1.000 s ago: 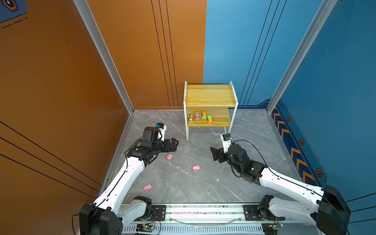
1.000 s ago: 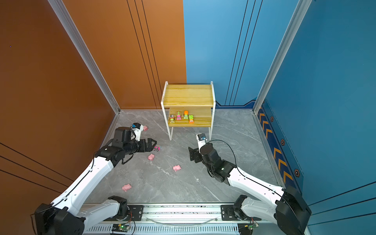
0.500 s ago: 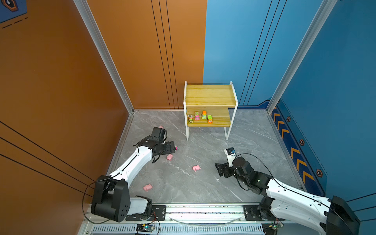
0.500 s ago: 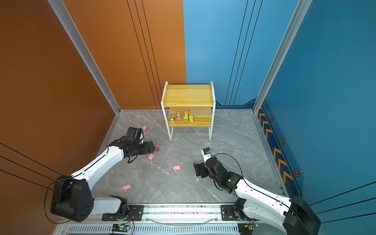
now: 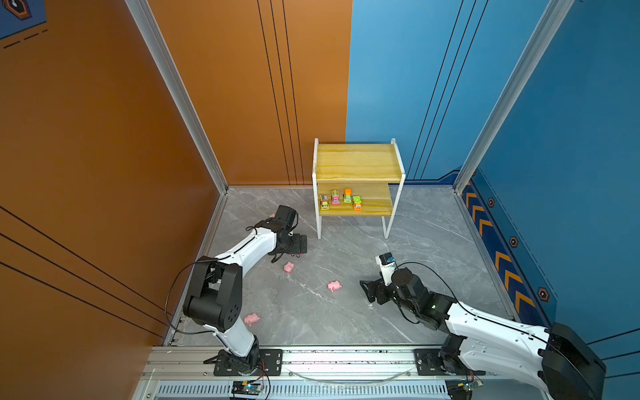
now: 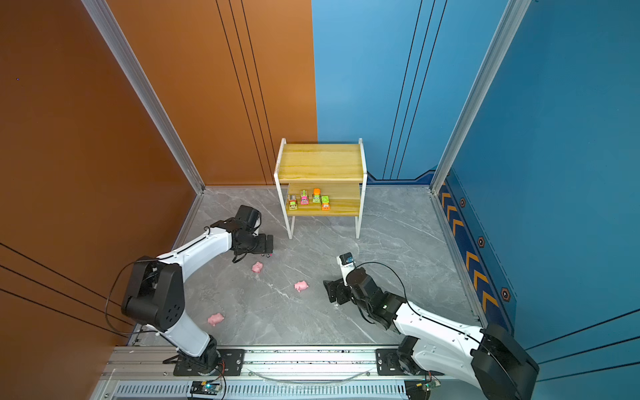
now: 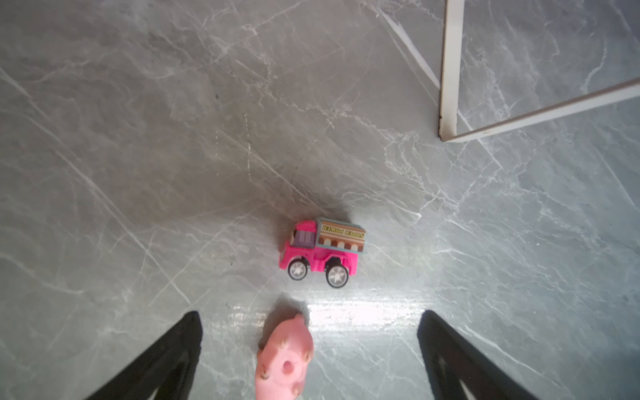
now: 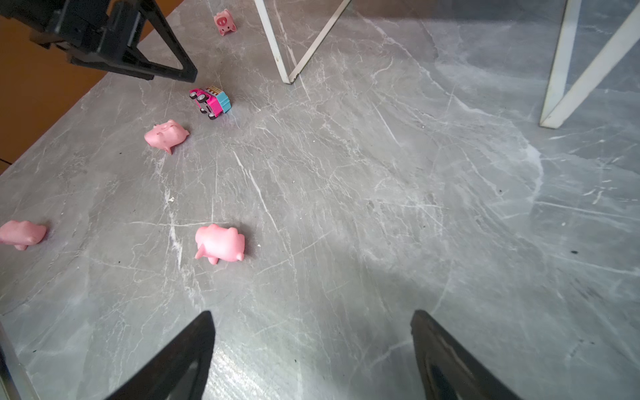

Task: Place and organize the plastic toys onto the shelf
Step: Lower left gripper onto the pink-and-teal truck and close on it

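The shelf (image 5: 358,162) (image 6: 320,162) stands at the back, with several toy trucks (image 5: 341,200) (image 6: 310,200) in a row on its lower board. A pink truck (image 7: 322,251) (image 8: 209,100) lies on its side on the floor just ahead of my open left gripper (image 7: 310,312) (image 5: 299,244), and a pink pig (image 7: 285,356) (image 5: 288,267) lies on the floor between its spread fingers, untouched. My right gripper (image 8: 311,312) (image 5: 369,292) is open and empty, low over the floor. Another pig (image 8: 220,244) (image 5: 334,286) lies a short way ahead of it.
A third pig (image 5: 251,319) (image 8: 20,233) lies near the front left, by the left arm's base. A fourth pig (image 8: 224,22) sits behind the left arm near the shelf's white leg (image 7: 450,69). Walls close in the left, back and right; a metal rail (image 5: 311,360) runs along the front.
The left arm has folded down low, bringing its gripper over the pink truck and pig. The right gripper has drawn back towards the front and sunk close to the floor.
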You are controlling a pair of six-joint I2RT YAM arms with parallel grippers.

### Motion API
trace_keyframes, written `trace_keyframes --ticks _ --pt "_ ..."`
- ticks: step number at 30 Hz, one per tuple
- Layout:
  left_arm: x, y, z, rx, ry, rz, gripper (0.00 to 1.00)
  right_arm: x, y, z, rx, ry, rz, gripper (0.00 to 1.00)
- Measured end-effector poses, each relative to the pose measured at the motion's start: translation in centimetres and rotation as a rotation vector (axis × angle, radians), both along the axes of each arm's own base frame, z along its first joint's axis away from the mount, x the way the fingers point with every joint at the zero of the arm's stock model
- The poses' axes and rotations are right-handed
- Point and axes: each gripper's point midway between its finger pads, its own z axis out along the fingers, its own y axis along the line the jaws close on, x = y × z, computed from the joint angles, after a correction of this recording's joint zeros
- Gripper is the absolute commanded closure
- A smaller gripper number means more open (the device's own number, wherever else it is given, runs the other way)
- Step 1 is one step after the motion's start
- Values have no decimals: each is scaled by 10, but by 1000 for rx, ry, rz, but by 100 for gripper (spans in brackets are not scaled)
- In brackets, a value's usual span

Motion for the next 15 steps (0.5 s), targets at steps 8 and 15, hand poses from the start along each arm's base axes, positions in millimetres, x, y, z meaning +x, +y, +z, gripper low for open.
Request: trace_keyframes --ticks 8,15 --pt "17 -6 -18 45 41 -105 2 1 7 4 22 -14 20 10" --pt "26 -8 -39 66 91 -138 1 0 10 -1 14 -5 31 11"
